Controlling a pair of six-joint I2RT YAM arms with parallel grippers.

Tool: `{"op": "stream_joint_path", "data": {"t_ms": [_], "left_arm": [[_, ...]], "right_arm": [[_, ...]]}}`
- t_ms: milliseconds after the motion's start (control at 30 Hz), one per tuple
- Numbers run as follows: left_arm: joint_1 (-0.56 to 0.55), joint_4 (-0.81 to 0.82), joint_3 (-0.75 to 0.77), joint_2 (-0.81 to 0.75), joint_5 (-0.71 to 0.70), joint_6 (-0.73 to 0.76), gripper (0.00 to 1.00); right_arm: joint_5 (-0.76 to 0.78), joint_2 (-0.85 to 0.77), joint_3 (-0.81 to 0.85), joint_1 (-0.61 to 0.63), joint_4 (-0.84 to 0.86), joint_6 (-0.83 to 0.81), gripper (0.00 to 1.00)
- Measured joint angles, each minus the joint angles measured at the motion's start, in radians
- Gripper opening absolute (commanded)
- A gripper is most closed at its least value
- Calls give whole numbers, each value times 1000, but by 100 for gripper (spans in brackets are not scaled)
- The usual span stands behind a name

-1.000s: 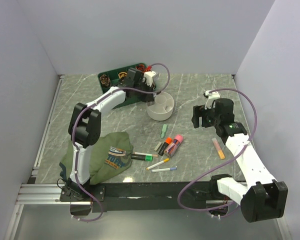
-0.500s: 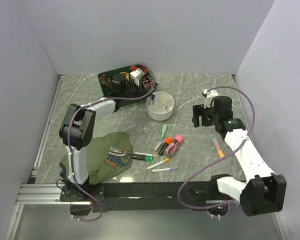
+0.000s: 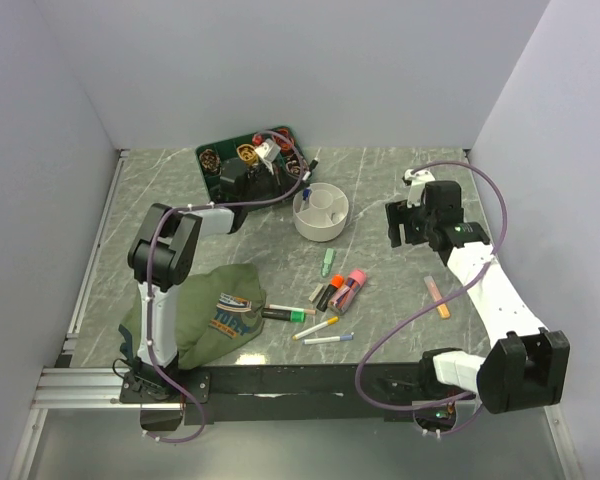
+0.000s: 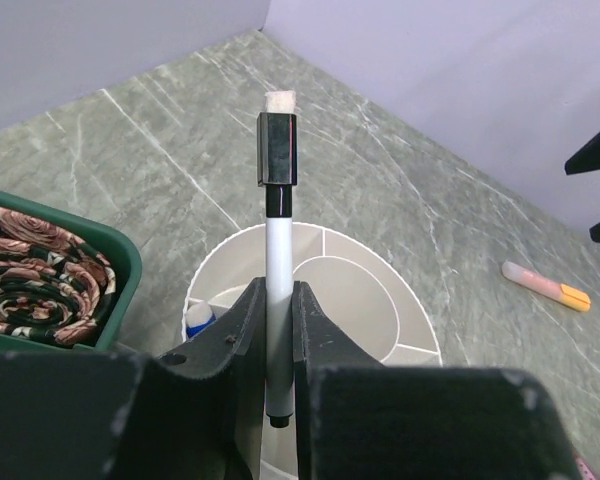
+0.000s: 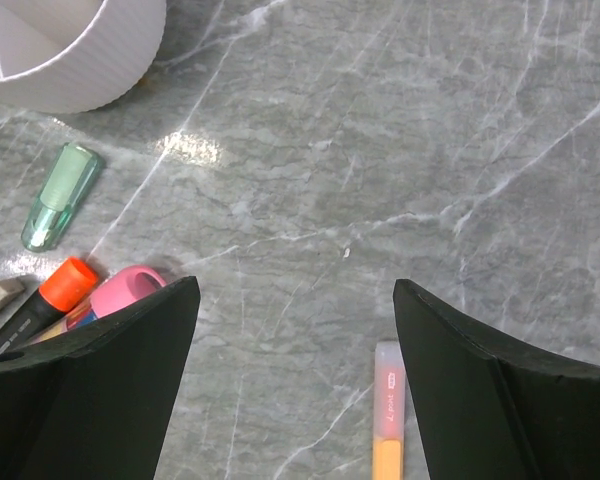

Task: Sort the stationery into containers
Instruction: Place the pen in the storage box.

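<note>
— So, where is the pen (image 4: pixel 278 250)?
— Clamped in the left pincer (image 4: pixel 277 305), which is nearly closed on its white barrel. The long axis runs straight up the wrist frame, black cap farthest out.
— And the white cup (image 4: pixel 355 285)?
— Directly behind the pen, lower centre. From above, it sits lower right of that pincer, beside the green tray (image 4: pixel 120 262). I'd say the left arm is nearer.
— Room to move?
— Open desk (image 3: pixel 400 180) rings the cup. The right pincer (image 3: pixel 405 225) hangs spread wide and empty, well apart at frame right.
</note>
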Motion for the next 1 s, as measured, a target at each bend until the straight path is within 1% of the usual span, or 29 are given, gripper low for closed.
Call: {"op": "stream_joint_path", "data": {"t_ms": [267, 367, 400, 500, 533, 733, 1000], "left_arm": [[0, 112, -4, 103, 17, -57, 5], [1, 153, -4, 134, 17, -72, 13], [2, 158, -4, 134, 18, -77, 21], [2, 181, -11, 135, 17, -87, 31], [2, 188, -16, 135, 17, -87, 33], [3, 227, -42, 130, 16, -75, 36], [8, 212, -80, 89, 17, -69, 39]], "right_arm": [[27, 41, 47, 0, -27, -8, 86], [33, 50, 54, 0, -42, -10, 86], [34, 53, 57, 1, -48, -11, 86], [36, 59, 59, 5, -50, -15, 86], [38, 60, 60, 6, -50, -15, 86], [40, 78, 69, 22, -48, -19, 86], [39, 80, 70, 30, -46, -18, 86]]}}
